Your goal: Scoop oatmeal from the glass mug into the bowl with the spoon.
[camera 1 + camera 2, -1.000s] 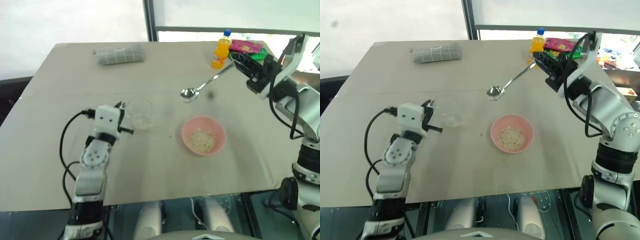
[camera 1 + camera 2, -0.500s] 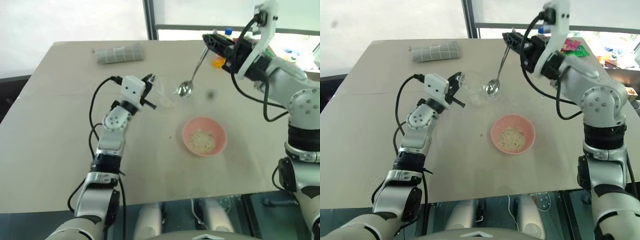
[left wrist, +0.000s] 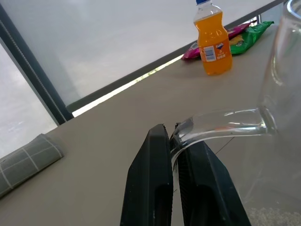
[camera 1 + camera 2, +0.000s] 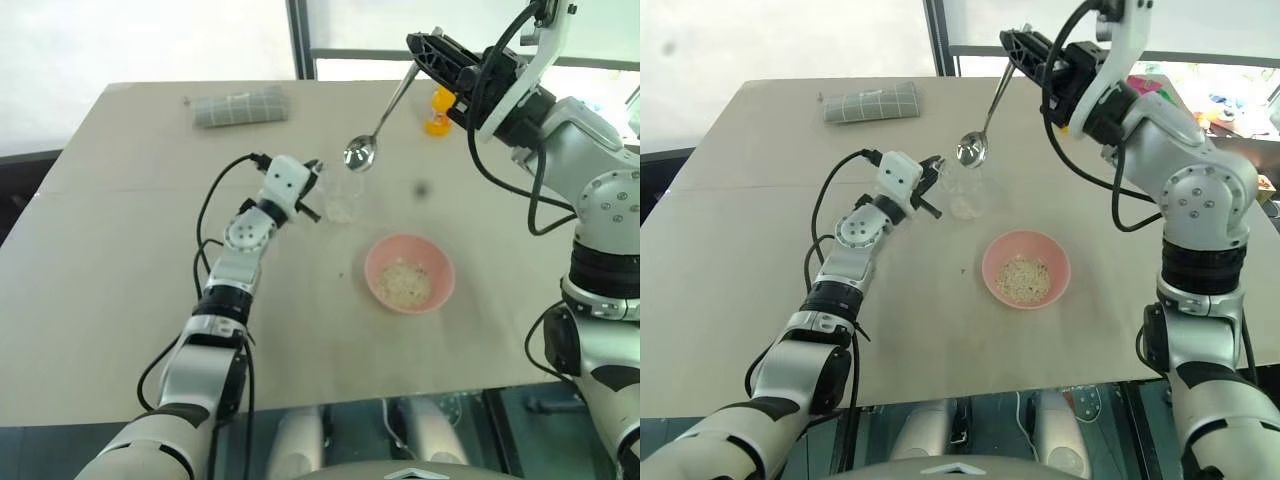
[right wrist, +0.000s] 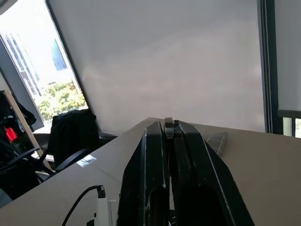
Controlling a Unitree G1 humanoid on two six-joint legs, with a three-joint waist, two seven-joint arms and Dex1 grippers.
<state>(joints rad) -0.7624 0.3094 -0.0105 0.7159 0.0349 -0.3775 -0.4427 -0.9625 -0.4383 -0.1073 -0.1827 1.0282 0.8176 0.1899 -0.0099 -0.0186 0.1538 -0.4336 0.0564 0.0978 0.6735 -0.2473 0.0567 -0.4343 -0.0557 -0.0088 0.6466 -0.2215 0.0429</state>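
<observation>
The small clear glass mug (image 4: 967, 196) is held by its handle between the closed fingers of the left gripper (image 3: 175, 141), beyond and to the left of the round pink bowl (image 4: 1026, 268). Since 1 second ago, the mug has been carried to the right, farther up the beige table (image 4: 750, 260). The slim silver metal spoon (image 4: 376, 123) is clamped by its handle in the closed right gripper (image 5: 167, 133); its oval end, earlier beyond the bowl, is now seen swung over the mug's rim. Pale flaky oatmeal (image 4: 1023, 277) lies in the bowl.
</observation>
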